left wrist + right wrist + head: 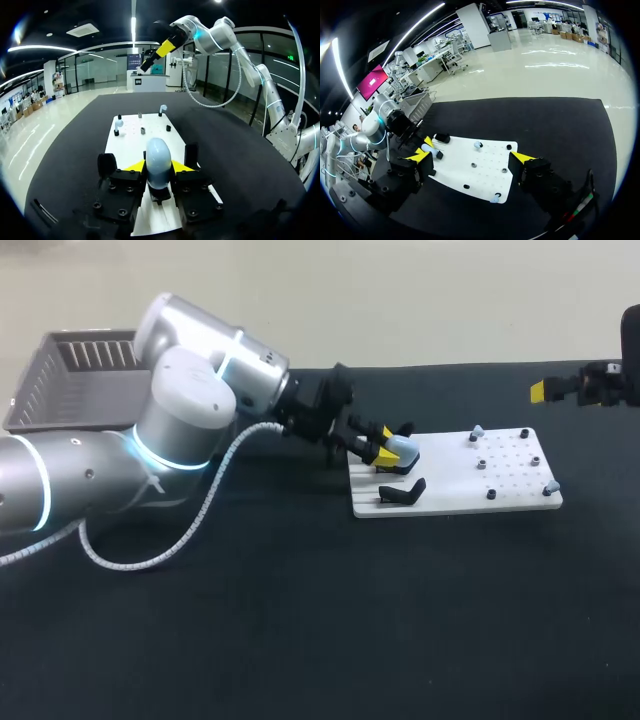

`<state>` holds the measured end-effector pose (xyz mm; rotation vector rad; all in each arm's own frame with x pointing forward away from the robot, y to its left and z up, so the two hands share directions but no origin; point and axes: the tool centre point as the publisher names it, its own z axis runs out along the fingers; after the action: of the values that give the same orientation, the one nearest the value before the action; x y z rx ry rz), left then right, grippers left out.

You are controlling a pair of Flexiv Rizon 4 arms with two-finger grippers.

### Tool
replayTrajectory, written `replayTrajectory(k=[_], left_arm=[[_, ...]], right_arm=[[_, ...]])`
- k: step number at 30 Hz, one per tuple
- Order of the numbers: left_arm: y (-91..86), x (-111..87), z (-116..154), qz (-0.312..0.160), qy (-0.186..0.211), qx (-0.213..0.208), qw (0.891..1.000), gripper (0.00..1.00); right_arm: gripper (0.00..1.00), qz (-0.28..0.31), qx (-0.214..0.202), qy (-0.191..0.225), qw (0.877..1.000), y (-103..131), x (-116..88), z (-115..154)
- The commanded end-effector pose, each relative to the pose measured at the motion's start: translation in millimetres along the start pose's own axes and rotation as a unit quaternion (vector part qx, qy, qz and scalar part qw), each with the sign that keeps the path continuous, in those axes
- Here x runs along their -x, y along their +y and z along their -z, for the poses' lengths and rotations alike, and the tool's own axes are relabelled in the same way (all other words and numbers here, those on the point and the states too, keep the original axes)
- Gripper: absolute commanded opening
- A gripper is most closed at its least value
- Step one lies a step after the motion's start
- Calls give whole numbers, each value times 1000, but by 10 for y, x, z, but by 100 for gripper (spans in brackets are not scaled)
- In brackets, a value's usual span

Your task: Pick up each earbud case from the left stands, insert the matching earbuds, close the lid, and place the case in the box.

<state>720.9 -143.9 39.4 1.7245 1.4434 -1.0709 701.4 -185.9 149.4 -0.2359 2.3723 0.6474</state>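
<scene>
A light blue earbud case (403, 449) sits at the left end of the white board (455, 485). My left gripper (392, 452) is shut on it. In the left wrist view the yellow tips press both sides of the case (159, 157), which rests over its black stand. An empty black stand (402, 492) lies just in front of it. Two pale blue earbuds (477, 430) (551, 486) stand on pegs at the board's right end. My right gripper (550, 390) hangs open and empty, high above the table's far right; its wrist view looks down on the board (475, 172).
A grey slatted basket (60, 380) stands at the back left, behind my left arm. Several small black pegs (481, 464) dot the board's right half. The dark tabletop (320, 620) stretches out in front of the board.
</scene>
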Motion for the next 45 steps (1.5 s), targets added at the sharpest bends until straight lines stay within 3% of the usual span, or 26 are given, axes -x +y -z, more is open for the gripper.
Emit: replayTrajectory(k=[1, 14, 32, 45], left_arm=[[-196, 76, 103, -8, -8, 31, 999, 0], [-420, 464, 220, -22, -97, 58, 993, 0], [-542, 532, 259, -14, -169, 67, 983, 0], [-529, 588, 204, -22, -190, 58, 980, 0]], right_arm=[[100, 0, -1, 0, 1000, 2, -1, 4], [100, 0, -1, 0, 1000, 2, -1, 4], [100, 0, -1, 0, 1000, 2, -1, 4], [100, 0, -1, 0, 1000, 2, -1, 4]])
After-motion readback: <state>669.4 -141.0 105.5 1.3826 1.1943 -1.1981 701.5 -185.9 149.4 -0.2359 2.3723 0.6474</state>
